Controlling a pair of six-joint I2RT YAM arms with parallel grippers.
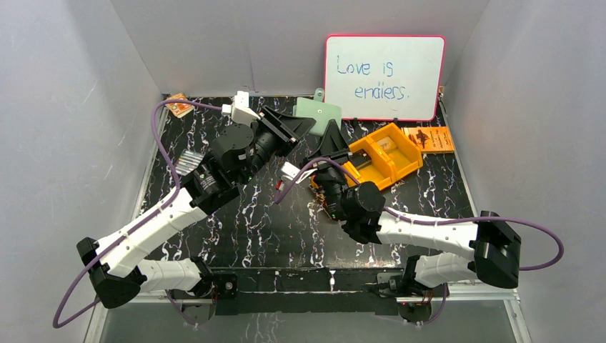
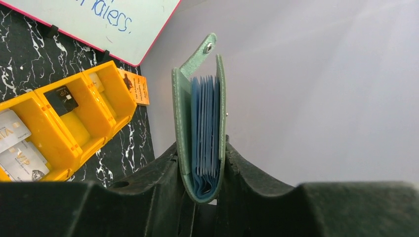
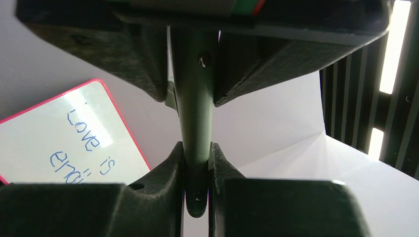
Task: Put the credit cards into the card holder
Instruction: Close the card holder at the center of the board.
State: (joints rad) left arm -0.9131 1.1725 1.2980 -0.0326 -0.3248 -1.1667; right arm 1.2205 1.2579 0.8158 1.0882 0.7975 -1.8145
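Left gripper (image 2: 201,146): jaws part open around the folded spine of the card holder (image 2: 197,108), which stands straight out from the fingertips, snap tab loose, blue-grey pockets fanned. Right gripper (image 3: 196,149): pinched narrow on the same holder's opposite end. Credit cards (image 2: 17,150) lie right of the left gripper, in the orange tray (image 2: 43,123).

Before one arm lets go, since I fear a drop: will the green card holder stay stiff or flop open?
Probably floppy: the card holder is thin covers around loose blue pockets, so it may fan open. Its snap tab stands unfastened, so nothing keeps it shut. Likely light; the left gripper is only around its fold.
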